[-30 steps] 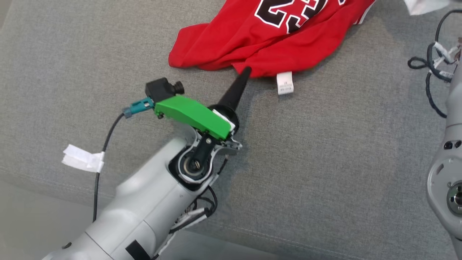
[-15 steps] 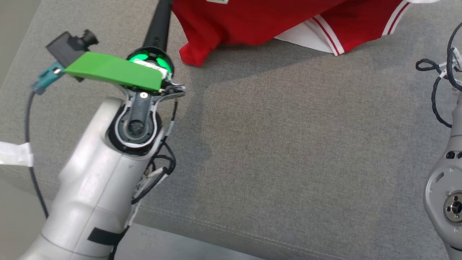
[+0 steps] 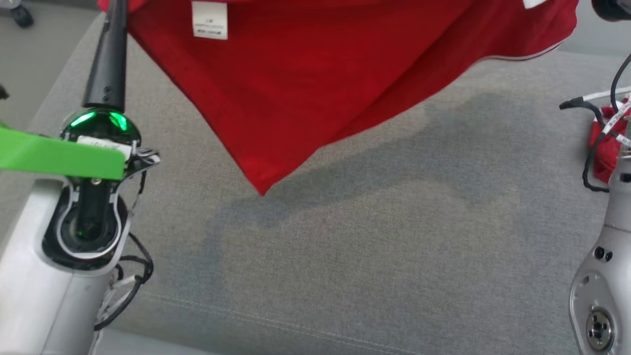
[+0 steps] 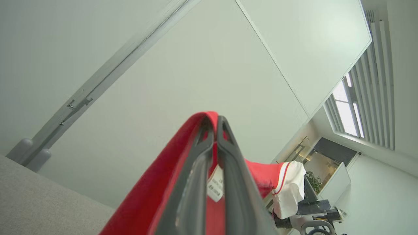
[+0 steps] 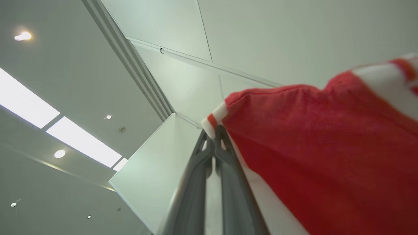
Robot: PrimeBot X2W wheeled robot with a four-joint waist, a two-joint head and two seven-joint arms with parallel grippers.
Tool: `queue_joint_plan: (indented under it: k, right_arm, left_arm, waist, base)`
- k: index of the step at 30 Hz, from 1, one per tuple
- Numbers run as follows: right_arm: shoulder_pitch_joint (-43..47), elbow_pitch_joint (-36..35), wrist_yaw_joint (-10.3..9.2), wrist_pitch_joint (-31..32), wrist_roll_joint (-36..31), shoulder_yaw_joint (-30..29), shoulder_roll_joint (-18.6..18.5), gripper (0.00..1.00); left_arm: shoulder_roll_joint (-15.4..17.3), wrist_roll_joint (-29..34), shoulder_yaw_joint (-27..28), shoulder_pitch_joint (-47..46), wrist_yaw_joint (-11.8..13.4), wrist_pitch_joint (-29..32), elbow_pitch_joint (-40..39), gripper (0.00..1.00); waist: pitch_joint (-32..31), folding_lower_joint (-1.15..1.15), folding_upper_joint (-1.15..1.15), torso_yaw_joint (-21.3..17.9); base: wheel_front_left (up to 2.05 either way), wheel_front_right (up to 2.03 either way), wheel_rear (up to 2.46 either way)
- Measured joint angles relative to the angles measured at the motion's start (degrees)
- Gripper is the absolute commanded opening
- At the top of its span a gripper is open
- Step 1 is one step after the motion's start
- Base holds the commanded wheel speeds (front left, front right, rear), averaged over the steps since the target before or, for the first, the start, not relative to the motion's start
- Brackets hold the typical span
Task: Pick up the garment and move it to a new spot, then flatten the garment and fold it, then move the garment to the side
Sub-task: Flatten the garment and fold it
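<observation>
The garment [image 3: 305, 84] is a red jersey with white and red trim and a white label [image 3: 209, 19]. It hangs in the air above the grey cushion, its lowest corner [image 3: 261, 190] pointing down. My left gripper [image 4: 214, 122] is shut on a red edge of it; in the head view its dark fingers [image 3: 111, 54] rise at the upper left to the garment's top corner. My right gripper [image 5: 214, 130] is shut on the striped white and red hem. The jersey's front print is hidden.
A grey upholstered surface [image 3: 394, 246] lies under the garment, with a stitched seam near its front edge [image 3: 296, 323]. Black cables [image 3: 591, 148] and the pale right forearm [image 3: 601, 296] stand at the right. Bare floor and a caster [image 3: 15, 12] show at the upper left.
The garment has come up off the grey surface and now hangs spread between both raised grippers. My left arm rose and swung left. The head view has shifted too.
</observation>
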Motion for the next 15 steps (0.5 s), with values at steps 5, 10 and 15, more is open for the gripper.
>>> queue_joint_plan:
  k: [5,10,15]
  right_arm:
    - [5.69,-10.05,-3.91,0.04,7.91,4.22,0.15,0.00]
    - [9.29,-19.79,-13.12,-2.11,8.11,6.53,0.30,0.00]
    - [14.57,-22.38,-14.16,-4.87,5.32,6.25,-0.08,0.00]
  left_arm:
    - [4.03,0.55,2.67,4.11,4.34,-0.08,-7.55,0.00]
    - [7.44,0.55,3.81,6.32,10.94,0.10,-14.30,0.00]
    - [8.32,-0.16,3.54,5.99,13.82,3.11,-16.38,0.00]
  waist:
    - [-3.01,0.00,0.00,-2.77]
    - [-4.82,0.00,0.00,-6.57]
    - [-4.35,0.00,0.00,-9.41]
  base:
    - [0.00,0.00,0.00]
    - [0.00,0.00,0.00]
    - [0.00,0.00,0.00]
